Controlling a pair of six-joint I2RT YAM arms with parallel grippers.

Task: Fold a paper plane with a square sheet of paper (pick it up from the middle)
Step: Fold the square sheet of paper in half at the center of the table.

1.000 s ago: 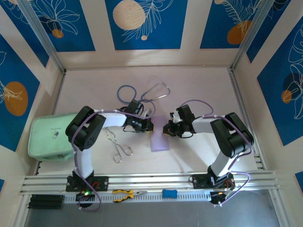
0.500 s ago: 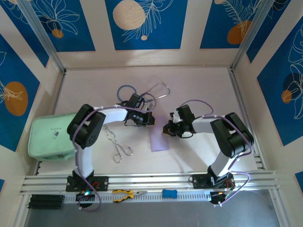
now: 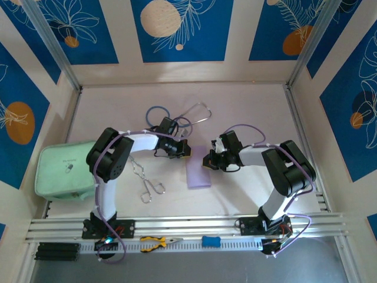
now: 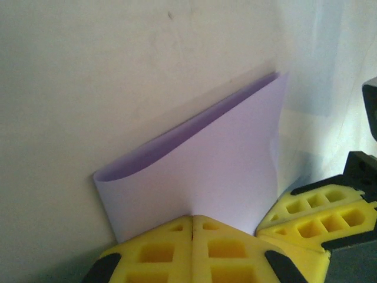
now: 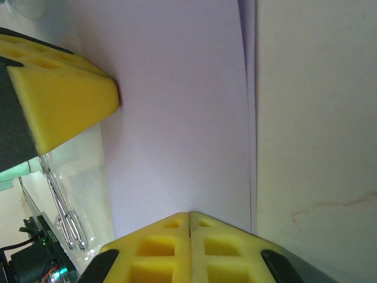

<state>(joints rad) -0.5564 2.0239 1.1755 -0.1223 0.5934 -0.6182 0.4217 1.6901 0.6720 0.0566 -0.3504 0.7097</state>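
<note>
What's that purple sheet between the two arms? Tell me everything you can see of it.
The sheet of paper is thin, plain pale lilac, loosely folded in half: one layer over the other, the fold rounded, not creased flat. It lies on the table, a narrow rectangle from above. The left end effector and right end effector, both shut, meet its far end from either side; whether they pinch or just press it is unclear.

Left pincer moved a little toward the far edge of the table, the lilac paper still where it was, sheet reaching no further back
</note>
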